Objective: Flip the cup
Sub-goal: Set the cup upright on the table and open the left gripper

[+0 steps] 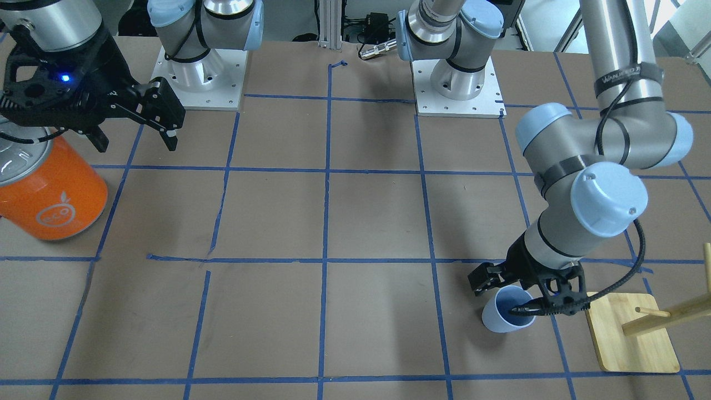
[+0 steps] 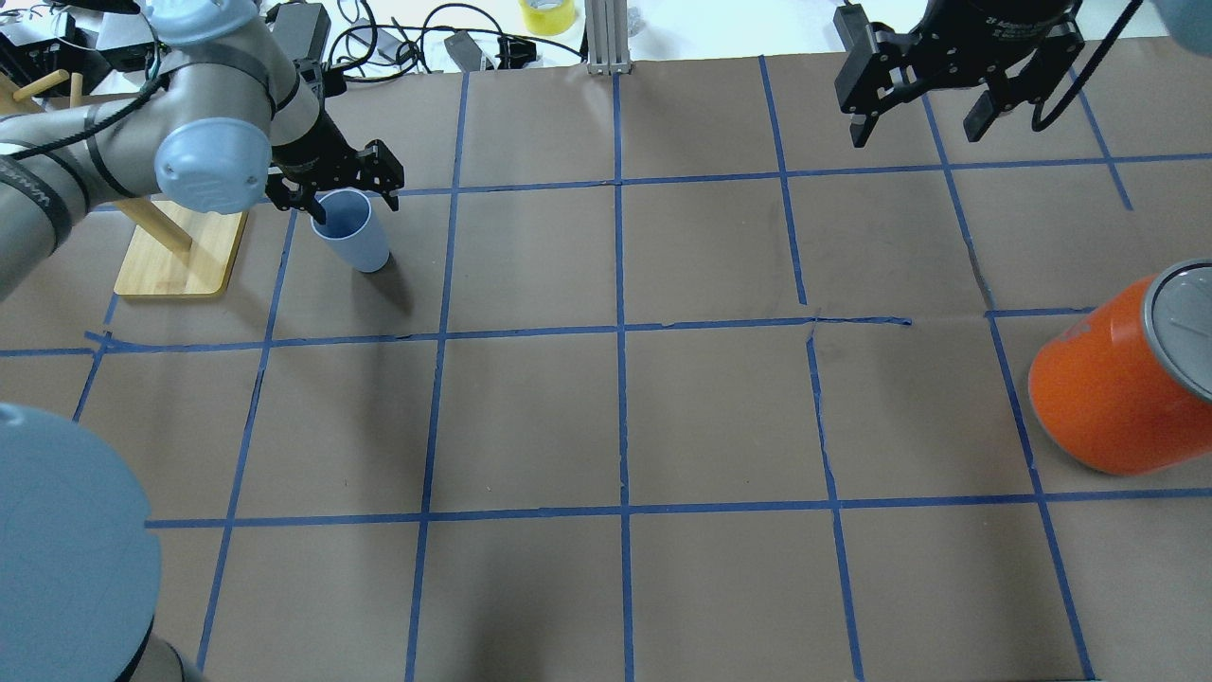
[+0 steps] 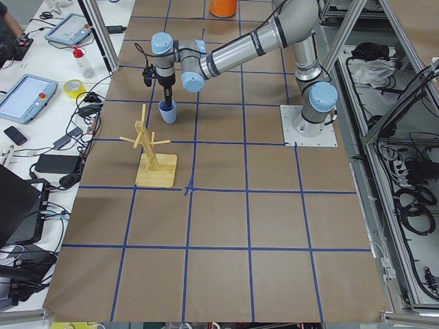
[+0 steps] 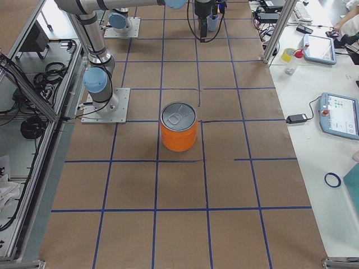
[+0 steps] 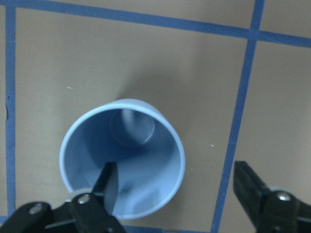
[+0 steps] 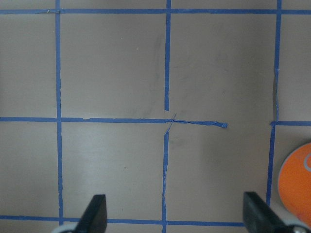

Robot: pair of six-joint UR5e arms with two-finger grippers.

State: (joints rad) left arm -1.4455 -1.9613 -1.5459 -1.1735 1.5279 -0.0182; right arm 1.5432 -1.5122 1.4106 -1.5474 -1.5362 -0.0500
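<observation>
Left claw [image 5: 175,169] straddles rim of upright cup [image 5: 141,155].

- We find the cup [image 2: 352,232] upright on the table [image 2: 606,417], mouth upward, in the robot's left half, toward the side away from the robot's bases.
- Just beside the cup, on the side of the table's left end, we see the base board [image 2: 180,256] of a peg stand [image 3: 149,147].
- The left gripper [image 2: 347,202] hangs over the cup: we note one finger inside the mouth and the other outside, with the cup's wall between them.
- We place the large can [image 2: 1108,398] upright at the table's right end, well apart from the cup.
- The right gripper [image 2: 917,133] hangs above the table's right half, touching nothing.
</observation>
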